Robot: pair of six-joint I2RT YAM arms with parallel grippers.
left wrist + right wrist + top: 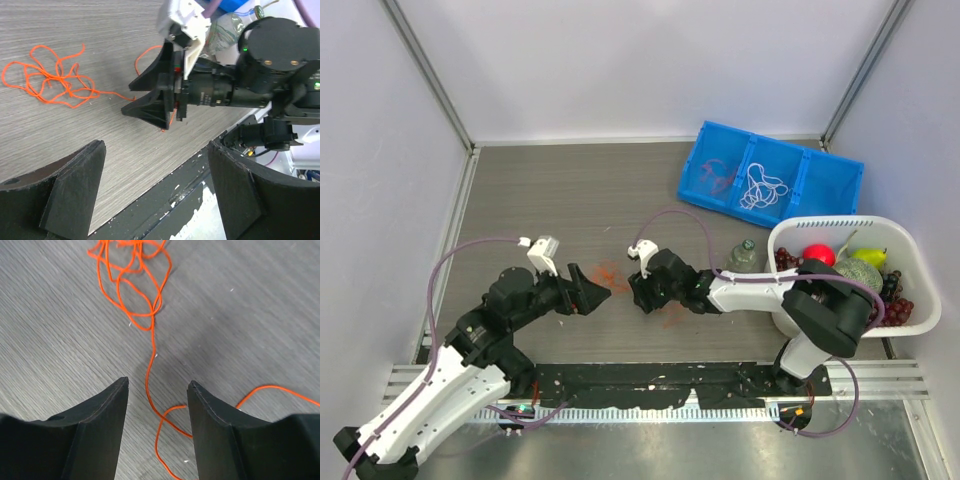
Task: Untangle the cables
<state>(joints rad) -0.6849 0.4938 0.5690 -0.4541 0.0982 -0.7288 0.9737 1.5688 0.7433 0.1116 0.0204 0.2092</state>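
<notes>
1. My right gripper (157, 384) is part open. One strand of the orange cable (150, 365) runs between its fingers (100, 425), not pinched.
2. The cable's tangled clump lies on the table (260, 305) just beyond the right fingertips. Loose loops trail back under the jaws.
3. My left gripper (157, 150) is spread wide and holds nothing. The clump lies ahead of its fingers (75, 190), off to one side and apart from them.
4. The grippers face each other, tips near, with the clump just beside both.
5. Count: two grippers, one orange tangle; I cannot tell how many strands it has.
6. Well beyond both: one blue bin (820, 185), with one red bunch (717, 176) and one white bunch (763, 187) in separate compartments.
</notes>
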